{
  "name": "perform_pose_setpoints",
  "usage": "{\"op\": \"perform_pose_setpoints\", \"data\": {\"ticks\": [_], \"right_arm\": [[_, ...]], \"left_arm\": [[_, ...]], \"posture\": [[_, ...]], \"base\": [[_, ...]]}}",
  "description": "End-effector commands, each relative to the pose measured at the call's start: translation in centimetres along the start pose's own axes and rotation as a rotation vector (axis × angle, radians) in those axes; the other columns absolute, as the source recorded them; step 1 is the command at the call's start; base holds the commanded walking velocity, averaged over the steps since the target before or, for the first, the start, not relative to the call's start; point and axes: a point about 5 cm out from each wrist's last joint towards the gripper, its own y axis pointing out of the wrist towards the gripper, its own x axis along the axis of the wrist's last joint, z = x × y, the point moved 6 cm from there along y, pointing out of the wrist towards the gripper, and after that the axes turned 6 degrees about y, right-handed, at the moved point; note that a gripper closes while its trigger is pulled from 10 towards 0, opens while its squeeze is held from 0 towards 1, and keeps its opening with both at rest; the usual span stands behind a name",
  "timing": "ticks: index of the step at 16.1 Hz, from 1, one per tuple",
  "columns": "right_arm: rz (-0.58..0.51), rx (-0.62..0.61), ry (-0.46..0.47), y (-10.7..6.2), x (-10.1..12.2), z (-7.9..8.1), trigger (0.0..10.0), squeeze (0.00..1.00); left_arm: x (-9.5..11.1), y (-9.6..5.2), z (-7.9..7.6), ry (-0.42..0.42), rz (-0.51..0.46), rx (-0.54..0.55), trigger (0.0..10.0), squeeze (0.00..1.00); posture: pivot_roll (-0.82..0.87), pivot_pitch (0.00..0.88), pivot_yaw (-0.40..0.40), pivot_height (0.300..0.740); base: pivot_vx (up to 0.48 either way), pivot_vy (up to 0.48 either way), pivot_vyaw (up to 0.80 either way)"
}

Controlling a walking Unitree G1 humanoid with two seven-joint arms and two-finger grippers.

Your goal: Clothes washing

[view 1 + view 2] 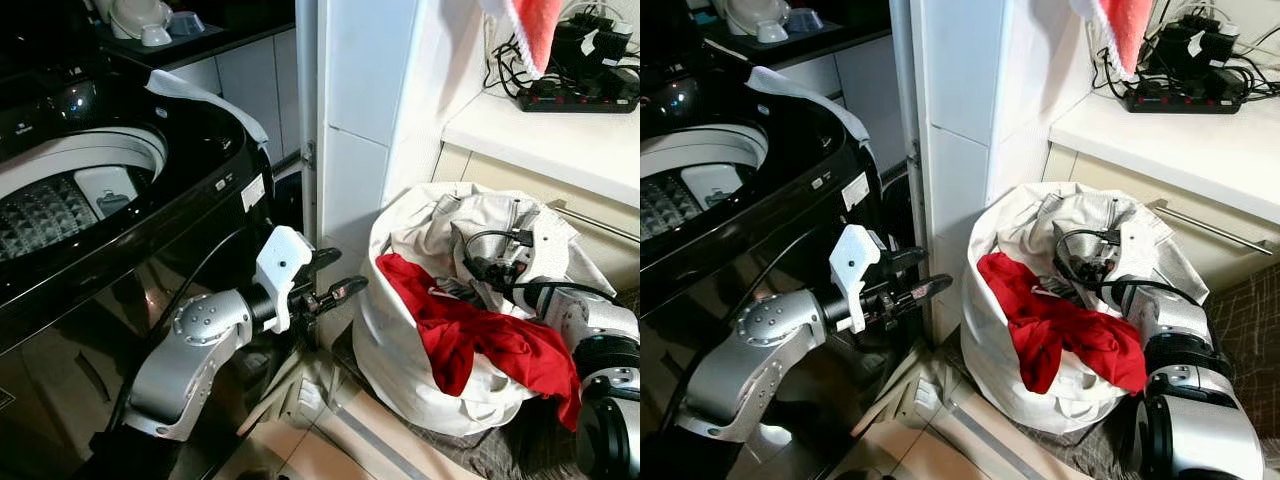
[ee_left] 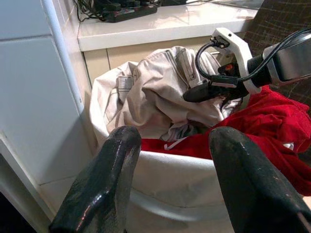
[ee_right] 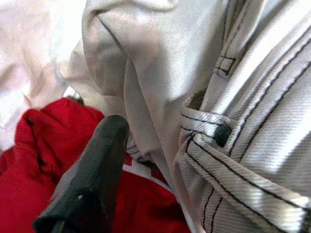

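- You are early in the job: the red garment (image 1: 470, 335) and the pale trousers (image 1: 480, 225) lie in the white laundry bag (image 1: 400, 350), beside the open washing machine (image 1: 100, 190).
- Your right hand (image 2: 214, 87) reaches into the bag over the trousers; you cannot tell its grip.
- Your left hand (image 1: 335, 280) hovers wide and empty between machine and bag.
- The drum's inside is mostly cut off.
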Motion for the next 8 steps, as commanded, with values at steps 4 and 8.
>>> {"op": "perform_pose_setpoints", "data": {"ticks": [4, 8], "right_arm": [[-0.042, 0.049, -0.002, -0.5, 0.7, -0.1, 0.0, 0.00], [-0.063, 0.092, 0.035, -1.8, 1.2, -0.9, 0.0, 0.00]], "left_arm": [[0.2, -0.2, 0.1, 0.004, -0.003, 0.009, 10.0, 0.00], [0.3, -0.2, 0.0, 0.007, -0.006, 0.011, 10.0, 0.00]], "posture": [[0.09, 0.000, 0.015, 0.740], [0.08, 0.000, 0.010, 0.740]], "base": [[0.000, 0.000, 0.00], [0.000, 0.000, 0.00]]}}
